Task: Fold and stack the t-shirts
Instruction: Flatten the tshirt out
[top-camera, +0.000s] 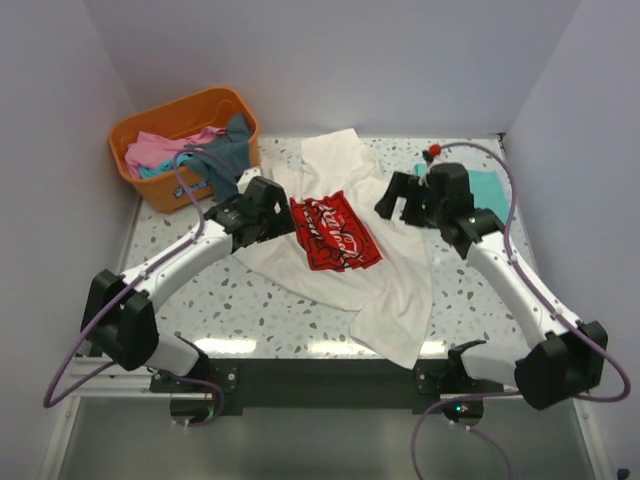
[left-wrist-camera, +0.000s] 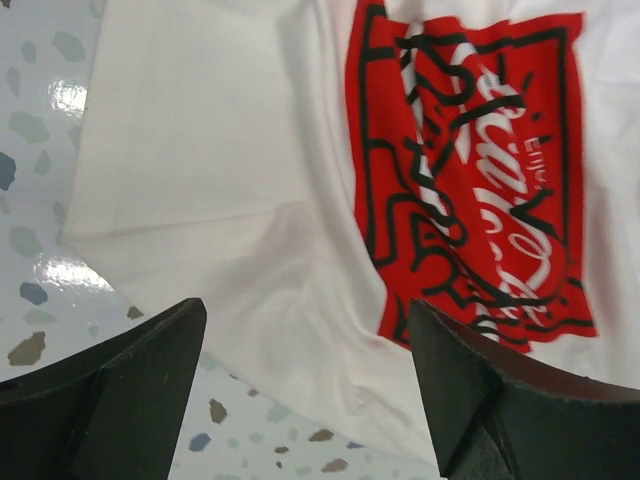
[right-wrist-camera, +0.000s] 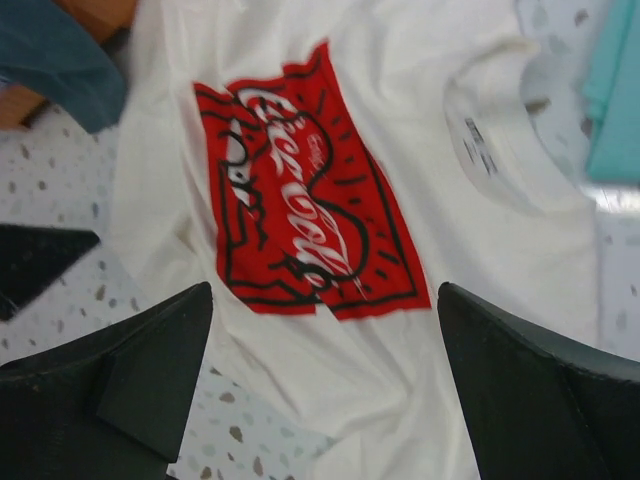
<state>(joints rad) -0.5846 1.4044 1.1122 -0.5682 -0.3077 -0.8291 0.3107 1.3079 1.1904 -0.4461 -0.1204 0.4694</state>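
While the cream-white cloth t-shirt with a red rectangular print (top-camera: 390, 295) lies rumpled on the speckled table (top-camera: 250, 305), the left gripper (top-camera: 272, 212) and right gripper (top-camera: 398, 200) hang over it wide open and empty, so each should probably pinch an outer edge and spread it flat first.

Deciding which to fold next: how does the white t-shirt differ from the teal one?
The white t-shirt bears a red print; the teal t-shirt looks plain. The white one lies spread and rumpled across the middle of the table; the teal one sits at the far right, partly hidden by the right arm. Both are cloth tees lying on the tabletop.
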